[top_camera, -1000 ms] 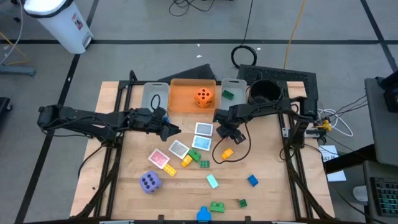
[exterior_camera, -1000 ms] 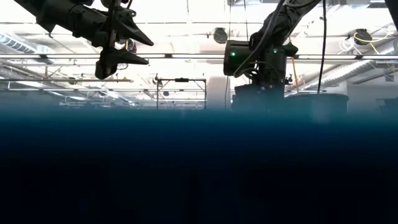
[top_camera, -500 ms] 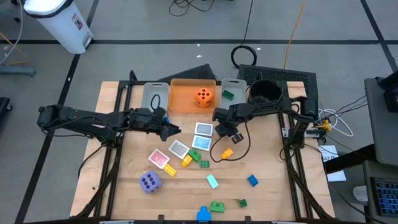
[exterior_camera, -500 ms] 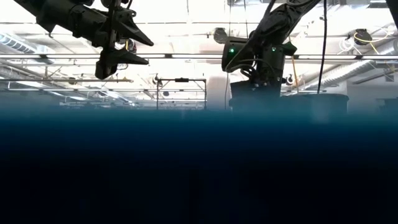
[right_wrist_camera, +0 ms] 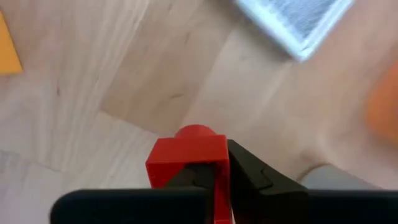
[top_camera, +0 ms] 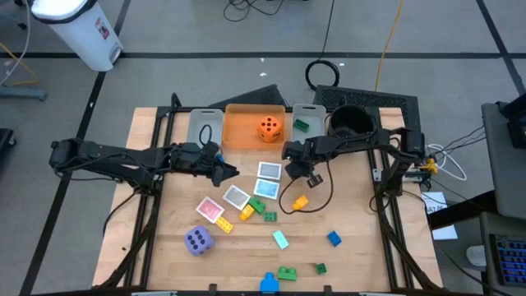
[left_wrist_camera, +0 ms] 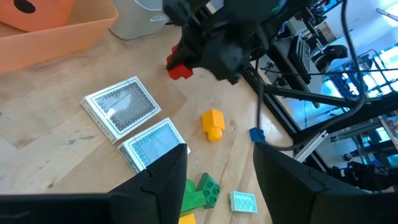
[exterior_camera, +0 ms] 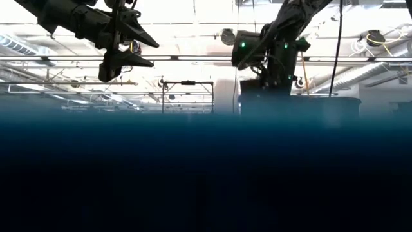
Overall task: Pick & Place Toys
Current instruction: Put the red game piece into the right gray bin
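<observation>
1. My right gripper (right_wrist_camera: 214, 180) is clamped on a red brick (right_wrist_camera: 186, 163), held clear above the wooden table (top_camera: 353, 222).
2. Just beyond my right fingers lies a picture card (right_wrist_camera: 292, 22); behind them stands the orange bin (top_camera: 242, 131), which holds the orange die (top_camera: 269, 128).
3. My left gripper (left_wrist_camera: 217, 180) hangs with its fingers apart and empty. Ahead of them lie two cards (left_wrist_camera: 134, 121), a yellow brick (left_wrist_camera: 212, 124) and green bricks (left_wrist_camera: 199, 191).
4. The purple die (top_camera: 198, 240) sits well to the side of my left fingers, near the table's front.
5. Grey floor (top_camera: 205, 74) with cables surrounds the table; overhead are ceiling pipes (exterior_camera: 193, 59) and lights.
</observation>
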